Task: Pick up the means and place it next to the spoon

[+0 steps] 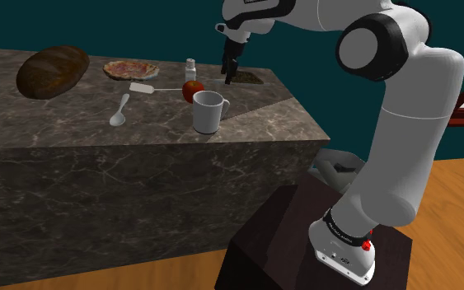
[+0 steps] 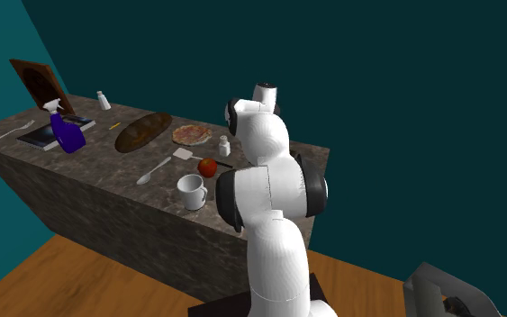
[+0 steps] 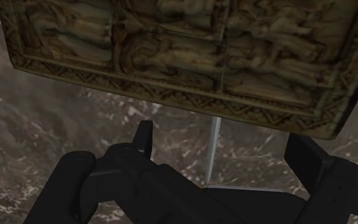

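Jaws apart and empty: in the shoulder view they hang just over the carved plaque [image 1: 246, 79] at the bench's [image 1: 57, 115] corner, well apart from the spoon [image 1: 121, 109]. The second exterior view sets that spoon near a mug [image 2: 191, 191]. In the wrist view the plaque lies flat and looks stiff and thin; I'd pinch across an edge.
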Controlling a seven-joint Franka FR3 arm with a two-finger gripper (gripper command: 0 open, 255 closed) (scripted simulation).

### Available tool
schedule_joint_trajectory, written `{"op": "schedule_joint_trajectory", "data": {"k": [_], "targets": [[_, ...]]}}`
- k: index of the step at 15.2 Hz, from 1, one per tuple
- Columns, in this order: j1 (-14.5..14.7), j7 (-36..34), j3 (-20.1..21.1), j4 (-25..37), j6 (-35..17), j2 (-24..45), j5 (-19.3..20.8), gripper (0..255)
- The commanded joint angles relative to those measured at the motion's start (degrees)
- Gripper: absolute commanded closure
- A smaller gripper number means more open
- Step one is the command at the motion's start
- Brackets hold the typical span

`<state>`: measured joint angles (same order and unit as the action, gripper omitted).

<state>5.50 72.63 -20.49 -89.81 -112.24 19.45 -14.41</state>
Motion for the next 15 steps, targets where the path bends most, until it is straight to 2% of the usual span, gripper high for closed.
{"op": "schedule_joint_trajectory", "data": {"k": [1, 5, 6, 15], "targets": [[0.0, 0.01, 0.01, -0.02, -0.06, 0.02, -0.01, 0], [0.0, 0.01, 0.01, -0.02, -0.05, 0.02, -0.01, 0], [0.0, 0.01, 0.01, -0.02, -0.05, 0.02, -0.01, 255], [0.0, 0.01, 0.01, -0.02, -0.06, 0.02, -0.01, 255]]}}
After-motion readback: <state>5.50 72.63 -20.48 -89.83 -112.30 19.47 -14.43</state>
